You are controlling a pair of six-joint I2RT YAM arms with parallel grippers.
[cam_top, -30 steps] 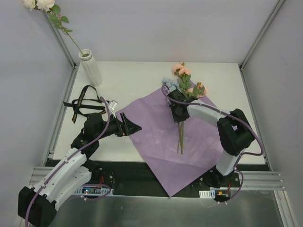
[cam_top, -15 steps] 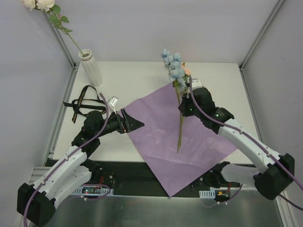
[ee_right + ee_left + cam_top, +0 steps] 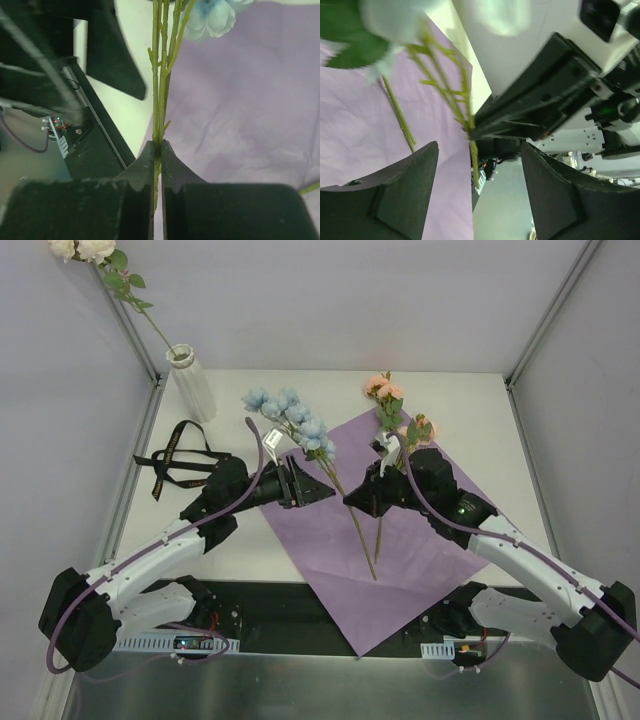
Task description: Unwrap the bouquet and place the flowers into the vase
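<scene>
Blue flowers (image 3: 298, 424) are clamped by the stem (image 3: 159, 100) in the right gripper (image 3: 160, 146). Left gripper (image 3: 479, 150) is spread open just short of that stem, nothing grabbed.

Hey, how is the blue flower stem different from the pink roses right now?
The blue flower stem has pale blue blooms; the pink roses are peach-pink. The blue one is pinched in the right gripper, jaws shut on its stalk, and it slants with its blooms toward the left side. The roses lie loose on the purple paper, with nothing gripping them. Both have long green stalks, and neither is in the vase.
</scene>
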